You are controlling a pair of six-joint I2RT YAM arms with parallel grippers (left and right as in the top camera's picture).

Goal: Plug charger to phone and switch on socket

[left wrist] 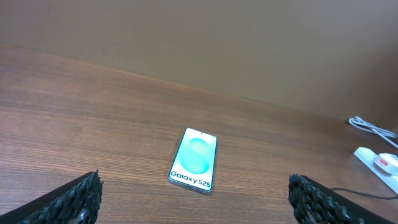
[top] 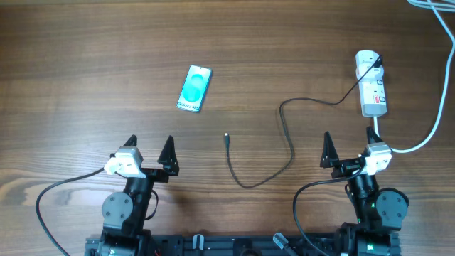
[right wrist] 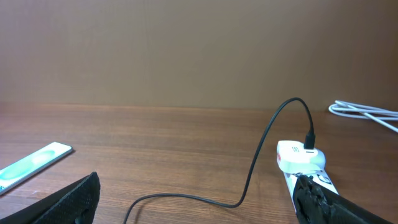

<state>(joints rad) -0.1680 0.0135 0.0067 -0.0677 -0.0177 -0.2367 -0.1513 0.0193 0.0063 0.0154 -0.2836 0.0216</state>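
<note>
Left gripper (top: 150,146) and right gripper (top: 348,142) sit with jaws apart, empty. The phone (top: 195,89) lies screen-up beyond the left; the charger (top: 283,126) runs from the socket (top: 371,84), its tip loose mid-table.

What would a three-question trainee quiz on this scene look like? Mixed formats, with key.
1. Fill in: the left claw and the right claw are both ___.
2. True or false: the charger has its plug tip lying on the table, apart from the phone.
3. Which is nearest the socket? A left claw, B right claw, C phone.

Key: 1 open, holding nothing. 2 true. 3 B.
</note>
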